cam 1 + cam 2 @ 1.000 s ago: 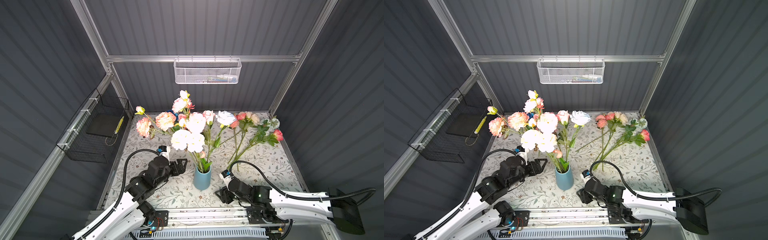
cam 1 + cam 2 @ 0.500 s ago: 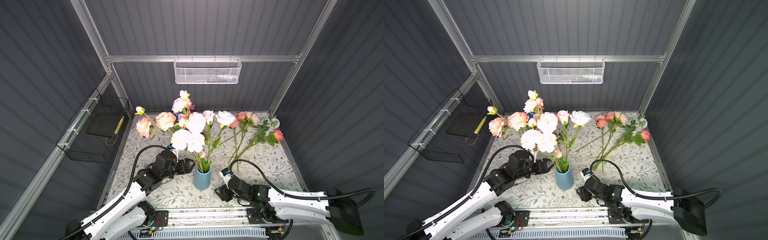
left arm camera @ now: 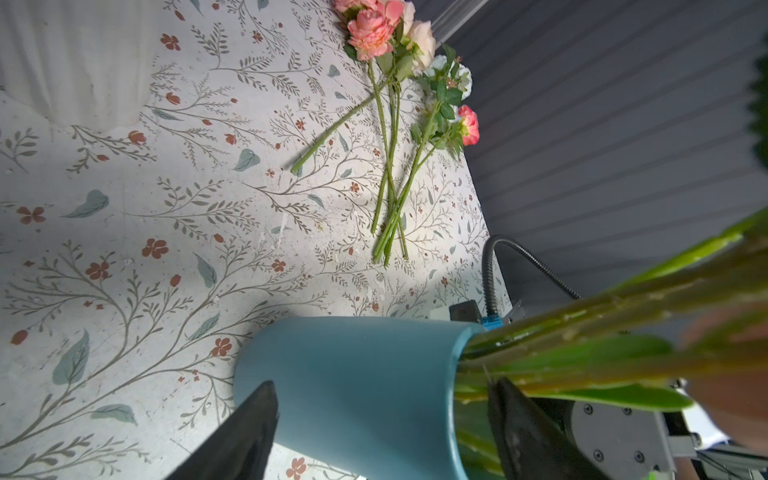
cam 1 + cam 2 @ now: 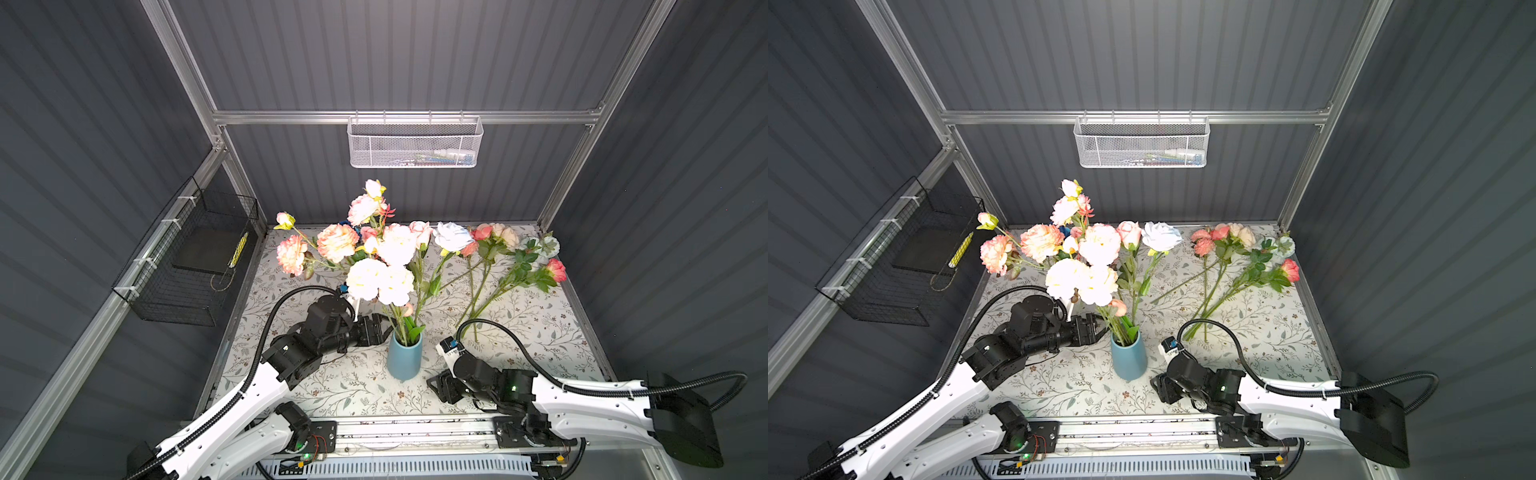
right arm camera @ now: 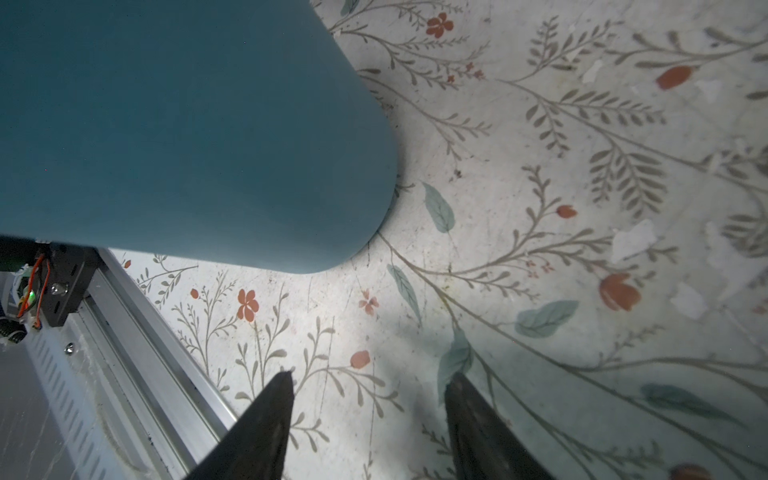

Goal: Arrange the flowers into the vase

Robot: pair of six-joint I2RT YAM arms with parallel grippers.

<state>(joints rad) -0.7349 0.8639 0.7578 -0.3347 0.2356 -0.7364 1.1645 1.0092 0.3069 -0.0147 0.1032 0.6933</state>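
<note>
Two arms reach in low toward the blue vase (image 4: 404,358). The left gripper (image 4: 384,331), jaws apart, hovers level at its rim beside the stems. The right gripper (image 5: 368,380), jaws apart and empty, sits near its base. Most flowers (image 4: 380,277) stand upright in it. Several loose flowers (image 3: 371,31) lie on the tablecloth (image 4: 540,332), blooms toward the back wall.

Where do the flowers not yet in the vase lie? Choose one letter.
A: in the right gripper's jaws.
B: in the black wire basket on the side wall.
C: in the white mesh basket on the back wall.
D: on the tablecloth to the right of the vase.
D: the loose flowers lie flat on the tablecloth, right of the blue vase in both top views.
</note>
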